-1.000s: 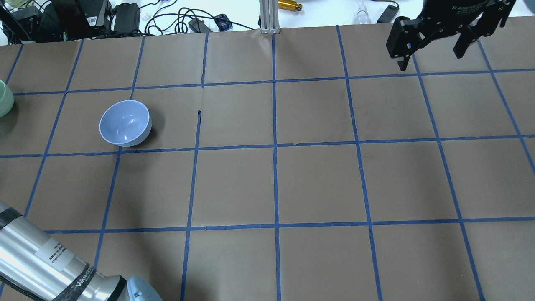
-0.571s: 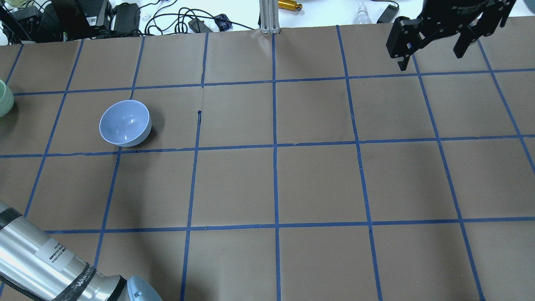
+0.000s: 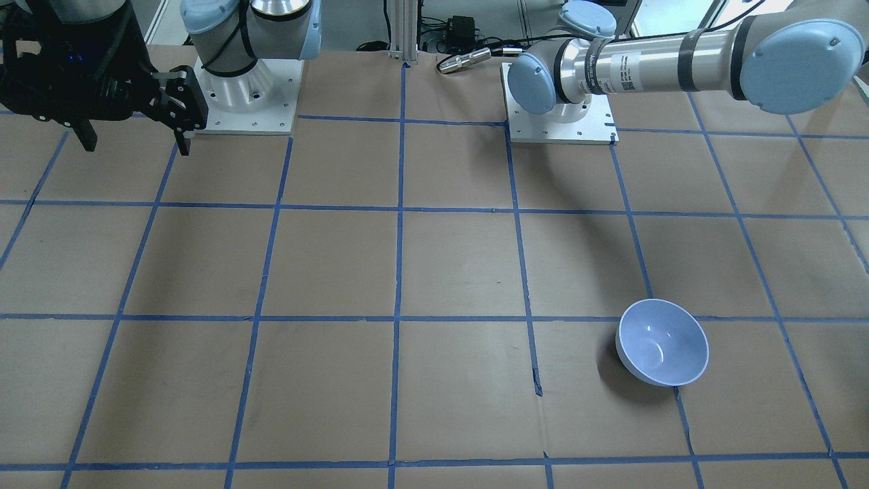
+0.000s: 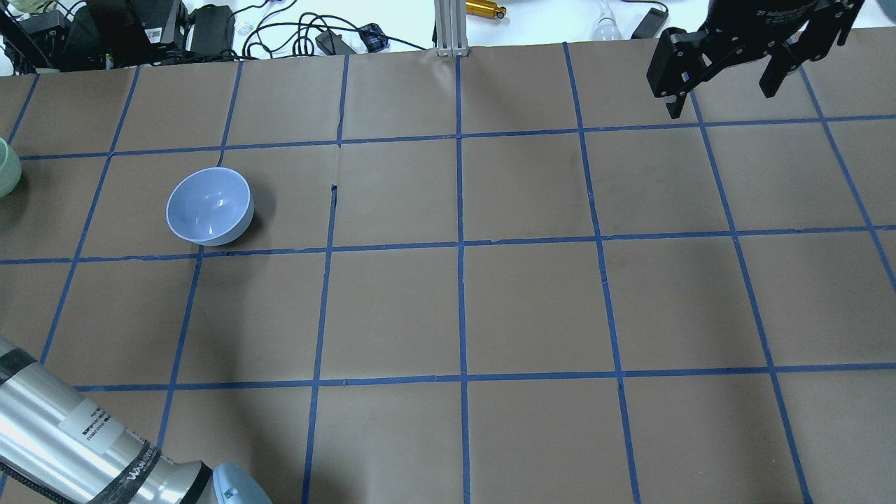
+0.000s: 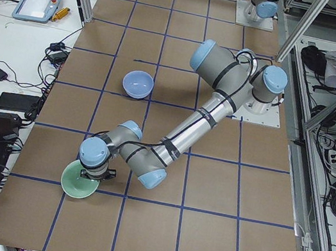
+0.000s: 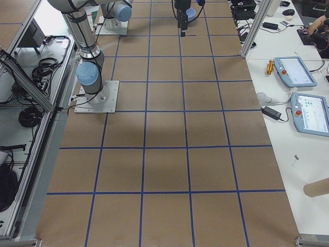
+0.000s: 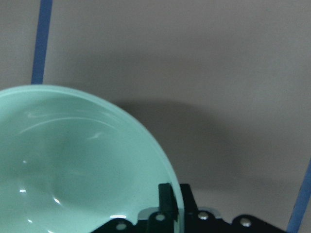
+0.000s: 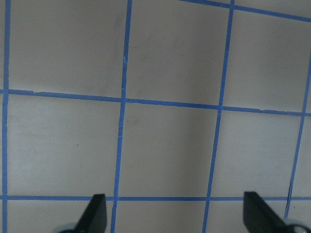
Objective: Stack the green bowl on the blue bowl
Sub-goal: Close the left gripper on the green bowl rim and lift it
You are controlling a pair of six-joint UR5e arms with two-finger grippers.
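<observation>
The green bowl (image 7: 73, 160) fills the lower left of the left wrist view and stands beside its own shadow on the brown paper. My left gripper (image 7: 175, 209) is shut on its rim, with one finger (image 7: 165, 196) inside the bowl. In the overhead view only a sliver of the green bowl (image 4: 5, 166) shows at the left edge. The blue bowl (image 4: 210, 206) stands upright and empty, about two grid squares to its right; it also shows in the front view (image 3: 662, 341). My right gripper (image 4: 722, 96) is open and empty, high over the far right corner.
The table is brown paper with a blue tape grid (image 4: 460, 245). Cables and power bricks (image 4: 140, 28) and an aluminium post (image 4: 451, 28) line the far edge. My left arm's silver link (image 4: 70, 441) crosses the near left corner. Both arm bases (image 3: 560, 125) stand at the robot's side.
The green bowl has slid slightly further out of the overhead view's left edge. The blue bowl and the right gripper have not moved.
</observation>
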